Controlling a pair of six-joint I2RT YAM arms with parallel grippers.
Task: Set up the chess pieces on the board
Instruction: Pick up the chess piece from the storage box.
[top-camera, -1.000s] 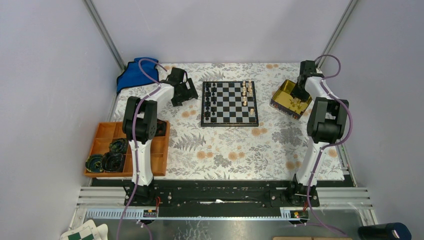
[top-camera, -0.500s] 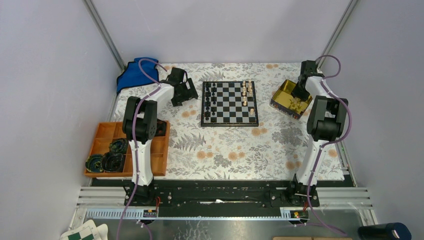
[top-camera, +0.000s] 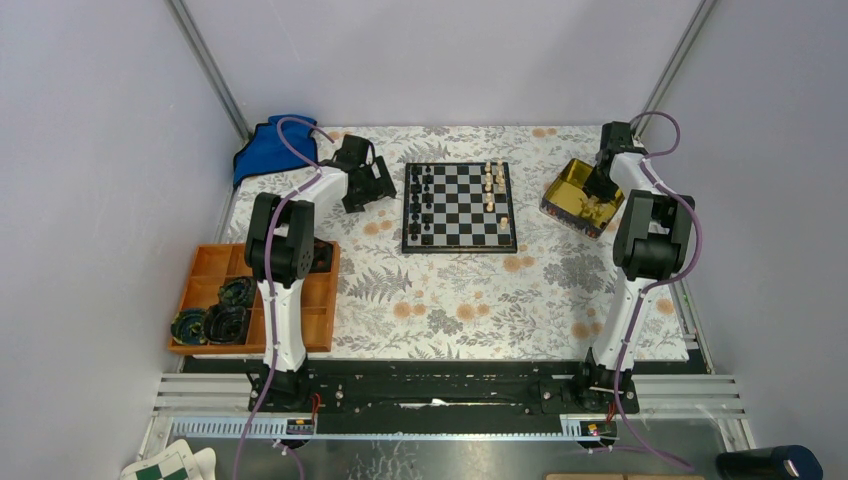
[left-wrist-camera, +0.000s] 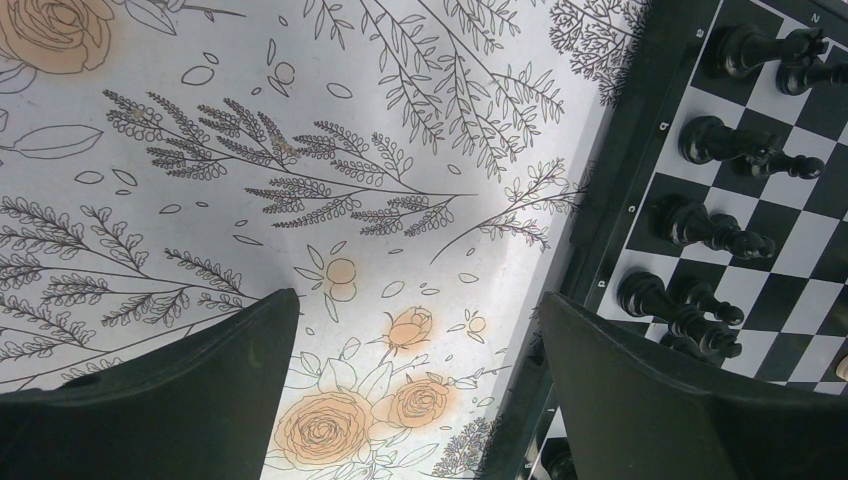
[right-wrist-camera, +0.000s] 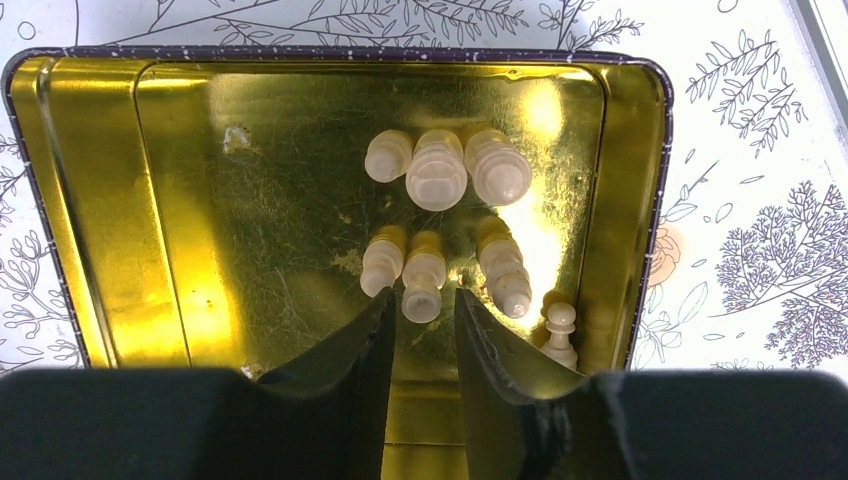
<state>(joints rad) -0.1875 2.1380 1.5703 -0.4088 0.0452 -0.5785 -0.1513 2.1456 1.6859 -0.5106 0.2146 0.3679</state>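
Observation:
The board (top-camera: 459, 207) lies at the back middle of the floral cloth. Black chess pieces (top-camera: 424, 205) stand along its left columns and pale ones (top-camera: 494, 180) along the right. In the left wrist view the black pieces (left-wrist-camera: 715, 230) stand by the board's edge. My left gripper (left-wrist-camera: 418, 298) hangs open over the cloth just left of the board (left-wrist-camera: 640, 150). My right gripper (right-wrist-camera: 422, 298) reaches down into the gold tin (right-wrist-camera: 100, 200), where several pale pieces are. Its jaws are narrowed around the top of one standing pale piece (right-wrist-camera: 423, 280), with thin gaps on both sides.
An orange tray (top-camera: 200, 265) holding dark round parts sits at the left by the left arm. A blue cloth (top-camera: 265, 150) lies in the back left corner. A green-and-white checkered folded thing (top-camera: 165, 467) is below the rail at the bottom left.
The right gripper's jaws have narrowed around the pale piece in the tin. The left arm and the pieces on the board have not moved.

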